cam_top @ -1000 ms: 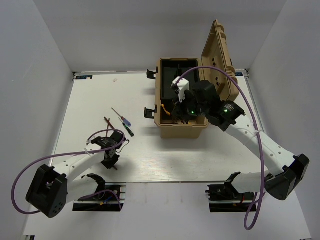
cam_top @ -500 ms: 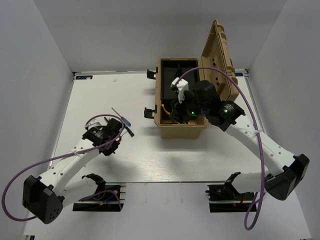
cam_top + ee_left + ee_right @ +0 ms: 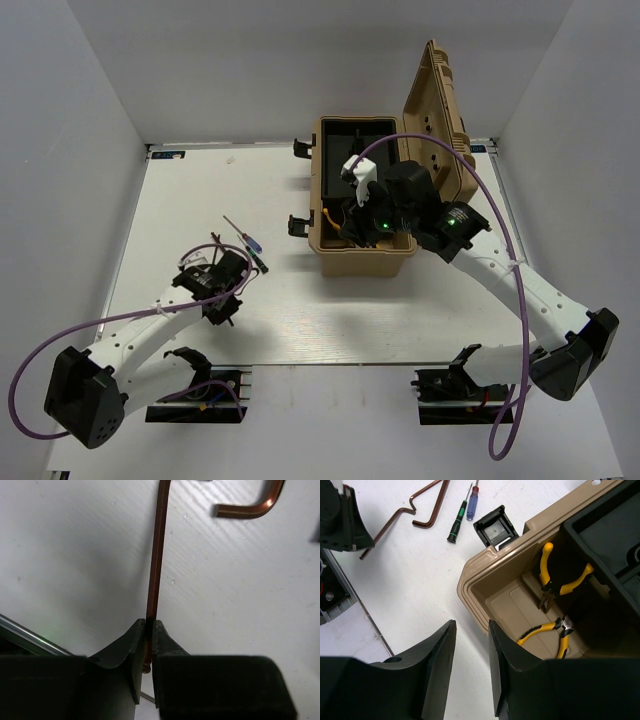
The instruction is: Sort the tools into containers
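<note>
**Left fingers pinch a hex key; right fingers stand empty over the toolbox**

The left gripper point(image 3: 149, 627) has its fingers drawn narrow and pressed on both sides of a thin hex key point(image 3: 157, 555), near one end of its long arm. In the left wrist view the brown bar runs from the fingers toward 12 o'clock. Whether it is off the table point(image 3: 330, 310) or touches it, I cannot tell. A second hex key point(image 3: 252, 507), with its bend visible, lies apart from it at about 1 o'clock.

The right gripper point(image 3: 471, 630) has its fingers parted with a clear gap, and nothing is between them. It hangs above the near-left corner of the tan toolbox point(image 3: 485, 575). In the toolbox lie two pliers with yellow and black handles: one pliers point(image 3: 560, 582) at 1 o'clock from the fingers, the other pliers point(image 3: 547, 630) at 3 o'clock, lower in the view. A black latch point(image 3: 495, 528) sits on the wall of the toolbox at 12 o'clock.

On the table at 11 o'clock from the right fingers lie a green-black screwdriver point(image 3: 460, 522) and, just beside it, a blue-handled screwdriver point(image 3: 474, 501).

In the top view the toolbox stands at 1 o'clock on the table with its lid point(image 3: 440, 100) raised upright. The left gripper is at 8 o'clock, well apart from the toolbox.
</note>
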